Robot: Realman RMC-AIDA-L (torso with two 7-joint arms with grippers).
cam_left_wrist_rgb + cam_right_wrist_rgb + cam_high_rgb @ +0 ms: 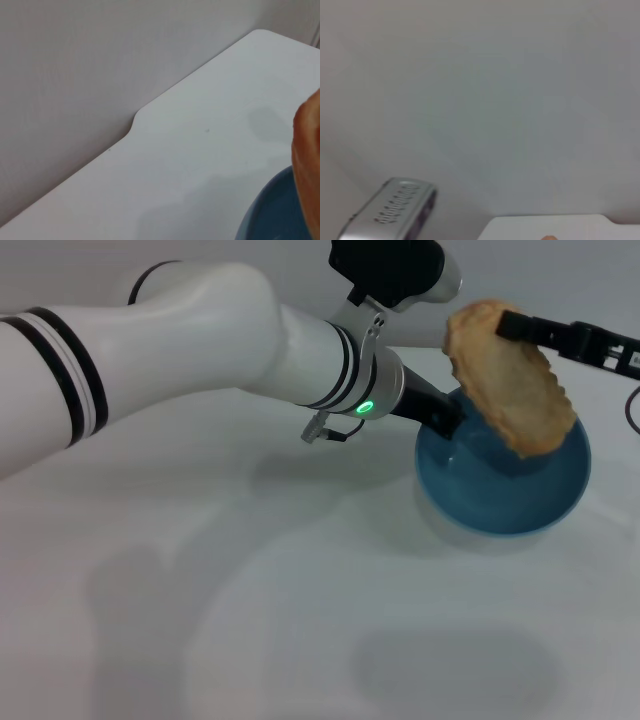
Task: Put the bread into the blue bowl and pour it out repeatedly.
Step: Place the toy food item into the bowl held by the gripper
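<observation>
right gripper (512, 326): clamped on bread (510, 380) | long axis hangs below fingers, over bowl (500, 502) | left gripper (447, 418): fingers pinched on bowl rim

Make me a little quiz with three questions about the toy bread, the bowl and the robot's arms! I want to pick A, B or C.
1. Where is the golden-tan oblong toy bread?
A. flat on the table
B. held up over the bowl
C. under the bowl

2. What colour is the round glossy bowl?
A. blue
B. red
C. yellow

3. What is the right gripper doing?
A. hanging open
B. pinching the bread
C. holding the bowl

Answers:
1 B, the bread hangs tilted above the bowl's rim.
2 A, the bowl is light blue inside and out.
3 B, its dark fingers clamp the bread's upper end, while the left gripper is at the bowl's rim.
</observation>
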